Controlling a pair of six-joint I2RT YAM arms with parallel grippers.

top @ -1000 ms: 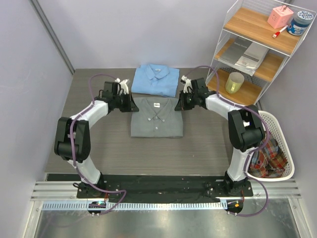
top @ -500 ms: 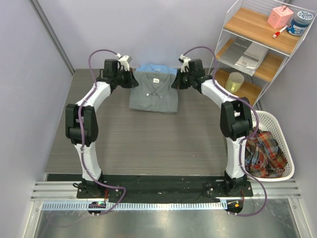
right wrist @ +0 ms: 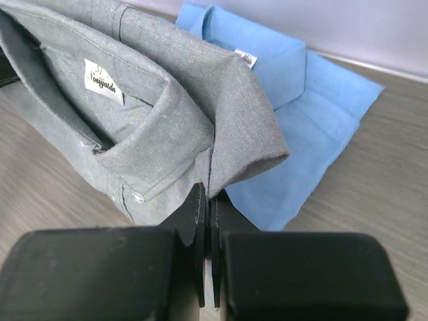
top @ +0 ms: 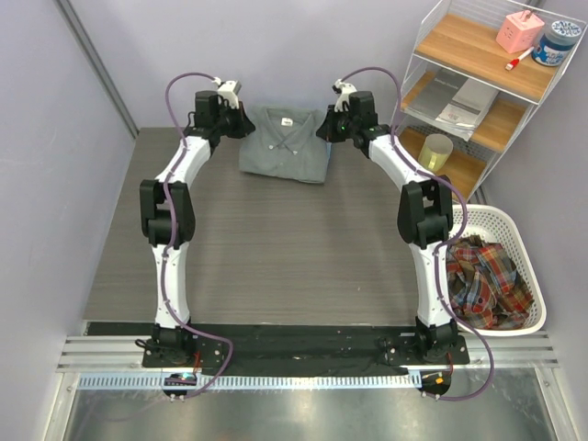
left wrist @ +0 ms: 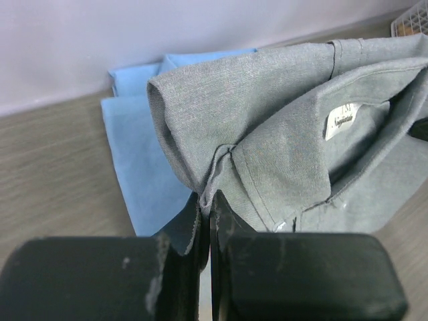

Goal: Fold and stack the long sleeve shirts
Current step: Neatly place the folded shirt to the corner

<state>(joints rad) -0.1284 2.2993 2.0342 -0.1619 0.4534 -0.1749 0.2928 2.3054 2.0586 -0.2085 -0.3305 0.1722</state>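
The left fingers (left wrist: 189,231) and right fingers (right wrist: 194,212) pinch the shoulders of a folded plain grey collared cloth shirt (top: 285,145) above a folded light blue cloth shirt (right wrist: 314,114) at the tabletop's (top: 276,248) far edge. Released unevenly, it may land skewed; snagged cloth could unravel the fold.

A dark wood-grain table (top: 276,257) fills the middle of the top view. At the upper right stands a white wire shelf unit (top: 478,41) with wooden boards. Its top board carries a pink box (top: 519,31), a blue-lidded jar (top: 557,42) and a small red-and-white item (top: 518,61). Grey booklets (top: 464,99) lie on the middle board, and a yellow-green cup (top: 435,152) stands upright on the lowest. At the right edge a white basket (top: 507,223) holds crumpled plaid cloth (top: 487,285). A metal surface (top: 294,413) runs along the bottom.
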